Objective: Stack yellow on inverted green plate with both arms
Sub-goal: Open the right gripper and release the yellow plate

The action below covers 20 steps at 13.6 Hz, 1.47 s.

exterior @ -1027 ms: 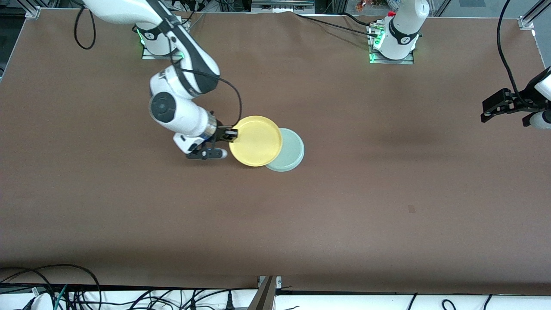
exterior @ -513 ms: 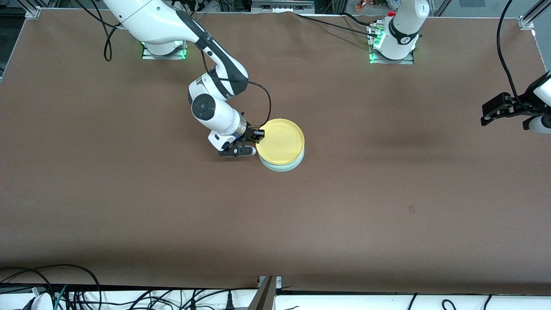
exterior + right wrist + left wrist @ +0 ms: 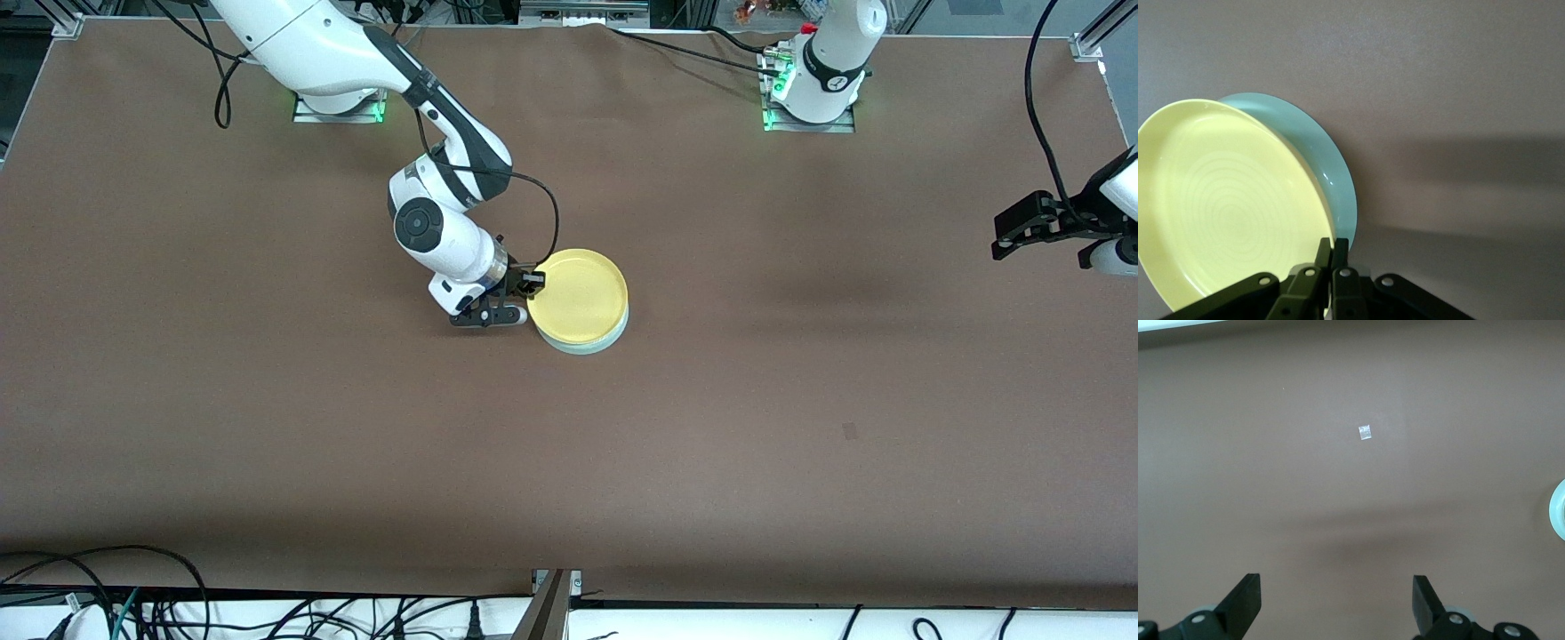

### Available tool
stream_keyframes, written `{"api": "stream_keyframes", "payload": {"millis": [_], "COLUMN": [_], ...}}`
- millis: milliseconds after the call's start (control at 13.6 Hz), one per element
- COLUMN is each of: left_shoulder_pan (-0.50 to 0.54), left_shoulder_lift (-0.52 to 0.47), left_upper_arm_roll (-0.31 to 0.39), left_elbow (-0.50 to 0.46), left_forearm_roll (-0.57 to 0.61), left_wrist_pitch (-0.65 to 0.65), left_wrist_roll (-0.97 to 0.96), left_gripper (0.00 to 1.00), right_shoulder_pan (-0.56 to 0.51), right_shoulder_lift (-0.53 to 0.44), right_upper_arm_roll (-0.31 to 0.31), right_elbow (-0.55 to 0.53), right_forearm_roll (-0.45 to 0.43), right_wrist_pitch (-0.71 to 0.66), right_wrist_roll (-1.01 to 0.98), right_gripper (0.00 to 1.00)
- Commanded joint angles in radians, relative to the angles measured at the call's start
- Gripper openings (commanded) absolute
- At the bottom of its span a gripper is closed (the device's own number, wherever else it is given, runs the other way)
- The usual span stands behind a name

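two plates now overlap at frame centre: the round bright yellow plastic plate (image 3: 580, 297), pinched at its rim by the right gripper (image 3: 526, 284), has slid over the pale mint-green plate (image 3: 594, 345); release looks next. left gripper (image 3: 1031, 227) waits wide, upper right.

Both arms are glossy white jointed shells with black bands at the joints, and green lights glow at their bases. The right arm (image 3: 449, 236) has a round black cap on its wrist joint and a looping black cable. Each ends in a black two-finger pincer: right pincer (image 3: 531, 283), left pincer (image 3: 1022, 227).
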<state>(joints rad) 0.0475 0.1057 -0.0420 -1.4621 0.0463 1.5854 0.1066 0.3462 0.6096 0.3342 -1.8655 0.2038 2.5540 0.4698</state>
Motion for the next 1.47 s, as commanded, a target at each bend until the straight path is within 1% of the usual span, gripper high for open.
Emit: {"api": "stream_keyframes", "payload": {"millis": [0,440,513,587,660,1027,1100,1247,1320,1393], "left_shoulder_pan": [0.003,0.002,0.002,0.003,0.002,0.0,0.002,0.0,0.0,-0.001], "left_shoulder_lift": [0.015,0.028,0.031,0.031,0.032,0.032,0.034,0.032,0.032,0.032], "left_upper_arm_roll": [-0.006,-0.006,-0.006,-0.006,-0.006,-0.006,-0.006,-0.006,-0.006,-0.006], "left_elbow": [0.032,0.036,0.036,0.036,0.036,0.036,0.036,0.036,0.036,0.036], "left_forearm_roll": [0.009,0.007,0.007,0.007,0.009,0.017,0.015,0.015,0.015,0.017], "left_wrist_pitch": [-0.015,-0.013,-0.013,-0.013,-0.015,-0.015,-0.015,-0.015,-0.015,-0.015], "left_wrist_roll": [0.018,0.016,0.015,0.015,0.012,0.008,0.007,0.005,0.004,0.004], "left_gripper": [1.0,1.0,1.0,1.0,1.0,1.0,1.0,1.0,1.0,1.0], "right_shoulder_pan": [0.004,0.004,0.004,0.005,0.008,-0.001,-0.003,-0.003,-0.004,-0.004], "right_shoulder_lift": [0.015,0.015,0.013,0.013,0.013,-0.01,-0.027,-0.089,-0.128,-0.17], "right_upper_arm_roll": [0.0,0.0,0.002,0.002,0.003,-0.001,-0.018,-0.053,-0.081,-0.116], "right_elbow": [0.011,0.011,0.011,0.011,0.011,0.012,0.011,0.011,0.011,0.011], "right_forearm_roll": [-0.004,-0.003,-0.001,-0.003,-0.003,-0.003,-0.003,0.002,0.002,0.002], "right_wrist_pitch": [0.018,0.026,0.026,0.026,0.026,0.025,0.02,0.014,-0.01,-0.079], "right_wrist_roll": [0.01,0.01,0.01,0.01,0.01,0.003,-0.003,-0.007,-0.013,-0.016], "right_gripper": [0.0,0.0,0.27,0.94,1.0,1.0,1.0,1.0,1.0,1.0]}}
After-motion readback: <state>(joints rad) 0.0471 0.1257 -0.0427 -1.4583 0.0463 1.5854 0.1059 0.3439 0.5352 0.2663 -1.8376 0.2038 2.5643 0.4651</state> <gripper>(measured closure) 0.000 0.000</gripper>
